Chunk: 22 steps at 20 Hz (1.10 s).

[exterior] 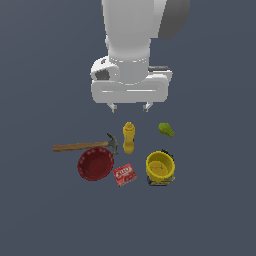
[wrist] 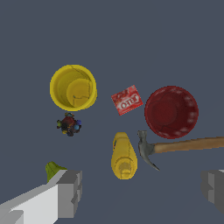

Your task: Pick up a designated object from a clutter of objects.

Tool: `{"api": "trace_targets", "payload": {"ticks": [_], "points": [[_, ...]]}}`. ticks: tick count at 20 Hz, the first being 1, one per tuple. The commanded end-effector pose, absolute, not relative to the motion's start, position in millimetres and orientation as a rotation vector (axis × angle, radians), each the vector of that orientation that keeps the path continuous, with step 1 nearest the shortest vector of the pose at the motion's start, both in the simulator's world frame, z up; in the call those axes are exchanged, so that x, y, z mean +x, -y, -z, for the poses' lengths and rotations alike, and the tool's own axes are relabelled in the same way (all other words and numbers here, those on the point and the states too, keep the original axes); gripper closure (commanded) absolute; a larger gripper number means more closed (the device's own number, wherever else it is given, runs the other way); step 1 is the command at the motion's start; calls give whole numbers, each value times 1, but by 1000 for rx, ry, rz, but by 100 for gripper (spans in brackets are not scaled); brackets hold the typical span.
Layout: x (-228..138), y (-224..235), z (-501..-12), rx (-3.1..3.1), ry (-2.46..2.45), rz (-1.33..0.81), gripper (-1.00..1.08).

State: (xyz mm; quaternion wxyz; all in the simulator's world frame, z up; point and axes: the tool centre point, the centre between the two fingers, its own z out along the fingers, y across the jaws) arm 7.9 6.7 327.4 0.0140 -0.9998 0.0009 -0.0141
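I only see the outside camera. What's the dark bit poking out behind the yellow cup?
Observer: In the wrist view it is a separate small dark lump, speckled red, blue and yellow. It lies beside the yellow cup without touching it.
Operator: Is anything inside the cup?
Observer: No. The wrist view looks straight into it and it is empty.
Operator: Does the claw hold something?
Observer: No. The gripper is wide open and grips nothing. The green pear peeks out from behind one finger.
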Motion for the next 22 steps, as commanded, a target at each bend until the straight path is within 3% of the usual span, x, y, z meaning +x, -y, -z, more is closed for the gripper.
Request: {"api": "trace_targets", "payload": {"ticks": [1,13,22], "points": [[8,-7,-327,-3113,-3,44,-92],[7,-13,-333,-3130,93,73,-92],[4,-35,-307,-3137,154,64,-92]]}}
